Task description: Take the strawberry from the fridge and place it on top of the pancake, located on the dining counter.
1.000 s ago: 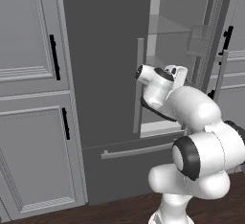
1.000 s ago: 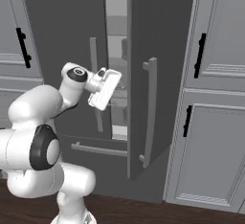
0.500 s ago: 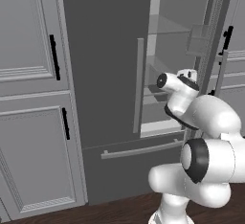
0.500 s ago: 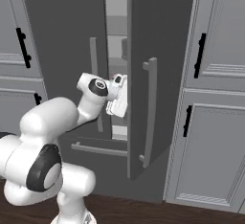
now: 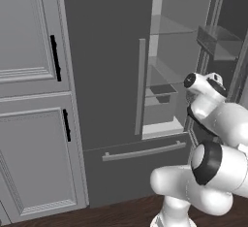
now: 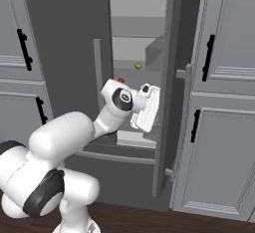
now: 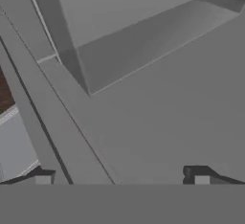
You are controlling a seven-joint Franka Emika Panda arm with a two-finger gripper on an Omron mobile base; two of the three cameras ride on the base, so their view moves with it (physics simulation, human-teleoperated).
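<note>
At centre of right base view, hand (image 6: 148,108) wide open, empty, facing inner side of open fridge (image 6: 142,43) door; strawberry (image 6: 120,80) on shelf behind, reach pending.

Strawberry (image 6: 120,80) and round fruit (image 6: 138,66) lie inside the fridge (image 6: 137,38), beyond the gripper (image 7: 122,176).

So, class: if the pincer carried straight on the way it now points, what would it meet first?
Probably the open pincer would meet a plain grey inner surface of the fridge first; depth is unclear.
</note>
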